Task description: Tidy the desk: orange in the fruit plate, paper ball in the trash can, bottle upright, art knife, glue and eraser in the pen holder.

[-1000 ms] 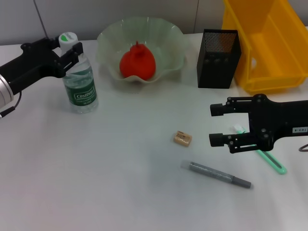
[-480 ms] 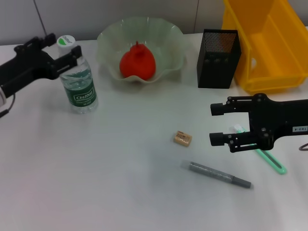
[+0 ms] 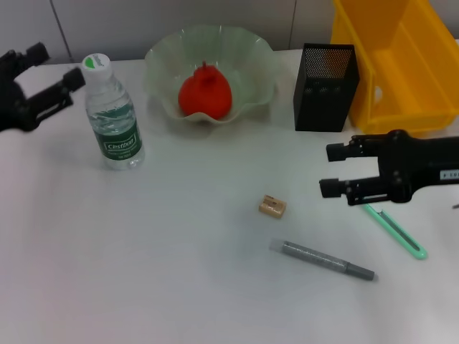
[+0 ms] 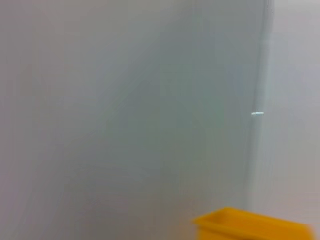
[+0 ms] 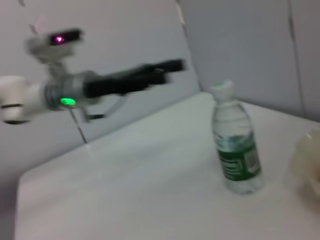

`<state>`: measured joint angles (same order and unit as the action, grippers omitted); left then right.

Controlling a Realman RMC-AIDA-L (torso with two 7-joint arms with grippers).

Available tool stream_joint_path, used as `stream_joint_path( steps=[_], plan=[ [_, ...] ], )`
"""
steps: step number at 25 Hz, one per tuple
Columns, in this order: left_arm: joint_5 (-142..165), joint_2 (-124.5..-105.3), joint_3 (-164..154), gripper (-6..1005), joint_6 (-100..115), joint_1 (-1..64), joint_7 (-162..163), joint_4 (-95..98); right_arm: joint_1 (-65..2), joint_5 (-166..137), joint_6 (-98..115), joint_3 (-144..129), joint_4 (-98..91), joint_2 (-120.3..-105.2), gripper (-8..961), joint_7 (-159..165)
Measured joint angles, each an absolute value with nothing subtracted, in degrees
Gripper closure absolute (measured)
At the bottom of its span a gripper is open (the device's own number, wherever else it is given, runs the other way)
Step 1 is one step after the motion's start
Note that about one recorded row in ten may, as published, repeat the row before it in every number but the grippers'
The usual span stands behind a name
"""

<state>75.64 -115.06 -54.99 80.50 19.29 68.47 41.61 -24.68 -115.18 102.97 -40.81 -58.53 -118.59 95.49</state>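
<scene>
The bottle (image 3: 111, 115) (image 5: 235, 145) stands upright at the left of the white desk. My left gripper (image 3: 61, 63) (image 5: 167, 70) is open, to the left of the bottle and apart from it. The orange (image 3: 204, 93) lies in the pale green fruit plate (image 3: 254, 54). A tan eraser (image 3: 272, 206) and a grey glue stick (image 3: 323, 260) lie mid-desk. The slim green art knife (image 3: 396, 232) lies right of them. My right gripper (image 3: 328, 170) hangs open and empty just above the knife's far end. The black mesh pen holder (image 3: 324, 86) is behind. The paper ball is out of view.
A yellow bin (image 3: 401, 64) (image 4: 250, 225) stands at the back right, beside the pen holder. A grey wall runs behind the desk. Bare desk surface stretches across the front left.
My left gripper has let go of the bottle and drawn back to the left; the bottle stays upright. My right gripper has shifted right and back, uncovering the green knife.
</scene>
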Motion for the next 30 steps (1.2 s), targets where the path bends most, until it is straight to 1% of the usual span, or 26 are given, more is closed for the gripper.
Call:
stream_joint_path(
  steps=[1,2,3,5,7,10,12,13,14,15,16,17,19,21,22,23,27,30],
  plan=[
    [75.65,-114.43,-55.04,216,82.78,18.83,68.63,41.52,-24.83,-115.66,102.86,-40.80,-59.91,-118.58,184,97.11],
    [76.01,-113.08,-55.07,216,88.33,17.59,68.94,41.31,-25.05,-116.60,102.78,-40.88,-63.27,-118.67,184,101.02],
    [76.01,-113.08,-55.07,216,88.33,17.59,68.94,41.31,-25.05,-116.60,102.78,-40.88,-63.27,-118.67,184,101.02],
    [77.26,-112.05,-54.87,217,93.37,16.21,69.07,41.11,-25.84,-118.64,102.91,-41.01,-67.11,-118.65,184,106.36],
    [79.67,-111.42,-54.68,219,98.30,14.70,68.92,41.00,-28.61,-124.21,103.44,-41.07,-72.28,-118.29,184,116.24],
    [82.18,-111.37,-54.68,221,100.56,14.06,68.78,40.99,-30.59,-128.77,103.78,-41.60,-75.00,-118.16,184,122.06],
    [85.86,-111.35,-54.66,221,102.59,13.75,68.51,40.97,-33.78,-137.25,104.16,-45.35,-78.51,-117.82,184,130.65],
    [85.86,-111.35,-54.66,221,102.59,13.75,68.51,40.97,-33.78,-137.25,104.16,-45.35,-78.51,-117.82,184,130.65],
    [86.72,-111.38,-54.66,222,103.07,13.72,68.37,40.97,-35.96,-142.55,104.09,-48.57,-79.45,-117.66,184,135.13],
    [87.73,-111.48,-54.64,222,103.65,13.68,68.02,40.94,-35.96,-142.55,104.09,-48.57,-79.45,-117.66,184,135.13],
    [88.34,-111.58,-54.66,222,104.18,13.67,67.69,40.92,-37.15,-145.17,103.95,-49.97,-79.43,-117.63,184,137.15],
    [89.28,-111.76,-54.81,222,105.22,13.67,67.11,40.89,-39.89,-150.19,103.76,-52.36,-78.35,-117.59,184,140.76],
    [91.01,-111.84,-54.85,224,106.31,13.95,66.92,40.87,-41.18,-152.23,103.75,-53.27,-77.64,-117.57,184,142.12],
    [92.01,-111.84,-54.77,225,106.62,14.12,66.93,40.87,-44.01,-156.50,103.83,-55.51,-75.19,-117.59,184,144.83],
    [93.26,-111.86,-54.71,226,106.94,14.28,66.96,40.84,-46.11,-160.11,103.64,-57.55,-72.87,-117.83,184,146.84],
    [93.26,-111.86,-54.71,226,106.94,14.28,66.96,40.84,-46.11,-160.11,103.64,-57.55,-72.87,-117.83,184,146.84],
    [94.62,-112.02,-54.83,228,107.02,14.24,66.30,39.72,-49.89,-166.55,101.20,-60.82,-66.35,-118.81,184,150.44],
    [95.08,-112.11,-54.79,229,106.98,14.25,66.02,39.35,-51.16,-167.00,100.33,-62.58,-62.67,-118.84,184,151.69]
  ],
)
